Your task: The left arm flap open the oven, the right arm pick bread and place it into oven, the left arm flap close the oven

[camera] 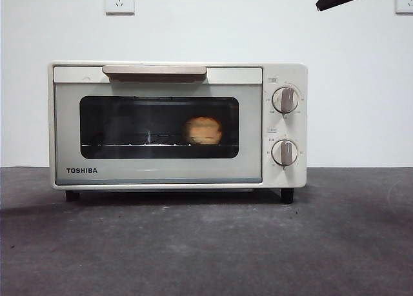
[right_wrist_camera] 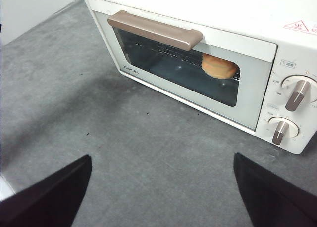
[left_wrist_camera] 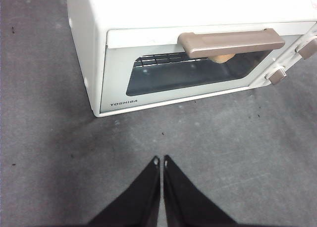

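Oven (camera: 158,131) door's shut with the bread (camera: 203,130) sitting inside behind the glass, so looks basically done; left gripper (left_wrist_camera: 160,161) jaws closed, right gripper (right_wrist_camera: 161,160) jaws wide open, both back from the oven.

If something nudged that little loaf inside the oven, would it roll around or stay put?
The bread looks rounded and lumpy, so it might rock or roll a bit. It rests on a wire rack, whose bars probably check it. The glossy crust may be slippery.
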Controlling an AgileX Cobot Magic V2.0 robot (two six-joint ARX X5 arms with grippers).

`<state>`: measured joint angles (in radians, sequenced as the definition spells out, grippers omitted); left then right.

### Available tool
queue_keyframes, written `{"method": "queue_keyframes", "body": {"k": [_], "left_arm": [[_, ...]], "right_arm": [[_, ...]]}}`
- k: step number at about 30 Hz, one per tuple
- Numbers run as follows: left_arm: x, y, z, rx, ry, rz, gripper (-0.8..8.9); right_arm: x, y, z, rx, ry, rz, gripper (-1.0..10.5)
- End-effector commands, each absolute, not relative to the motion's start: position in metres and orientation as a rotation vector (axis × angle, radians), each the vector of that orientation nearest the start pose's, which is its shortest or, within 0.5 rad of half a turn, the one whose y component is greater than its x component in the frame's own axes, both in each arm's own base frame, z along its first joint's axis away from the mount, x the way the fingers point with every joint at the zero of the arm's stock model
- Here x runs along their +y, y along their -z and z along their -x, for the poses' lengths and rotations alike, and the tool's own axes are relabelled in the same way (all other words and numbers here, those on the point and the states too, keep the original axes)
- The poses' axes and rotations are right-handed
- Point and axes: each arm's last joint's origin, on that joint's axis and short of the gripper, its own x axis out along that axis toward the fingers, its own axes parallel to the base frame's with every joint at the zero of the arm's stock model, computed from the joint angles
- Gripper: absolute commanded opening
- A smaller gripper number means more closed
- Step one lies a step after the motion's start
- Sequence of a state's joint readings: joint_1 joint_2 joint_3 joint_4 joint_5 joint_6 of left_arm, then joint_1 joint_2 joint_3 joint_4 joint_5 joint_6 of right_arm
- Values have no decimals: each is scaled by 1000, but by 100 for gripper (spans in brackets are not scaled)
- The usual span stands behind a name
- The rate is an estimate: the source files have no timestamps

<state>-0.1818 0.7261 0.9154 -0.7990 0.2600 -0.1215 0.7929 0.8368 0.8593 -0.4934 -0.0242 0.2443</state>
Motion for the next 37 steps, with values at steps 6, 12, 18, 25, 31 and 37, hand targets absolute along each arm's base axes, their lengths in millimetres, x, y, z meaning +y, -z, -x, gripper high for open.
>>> {"method": "queue_keyframes", "body": {"k": [6,12,18,25,31,37], "left_arm": [[-31,-335,-127,617,397,130,16],[-31,-335,-127,617,397,130,18],[-31,-335,-127,616,397,130,20],[-31,-335,-127,616,397,130,20],[-31,-335,-127,616,397,130,20],[-31,-335,-127,616,397,130,20]], "right_arm": [[126,-324,-121,538,-744,-60,456],[125,-324,-121,539,-743,-60,312],[125,-323,-120,548,-743,-51,7],[125,-323,-120,547,-740,-50,7],[125,-323,-120,546,-740,-50,7],[125,-323,-120,546,-740,-50,7]]}}
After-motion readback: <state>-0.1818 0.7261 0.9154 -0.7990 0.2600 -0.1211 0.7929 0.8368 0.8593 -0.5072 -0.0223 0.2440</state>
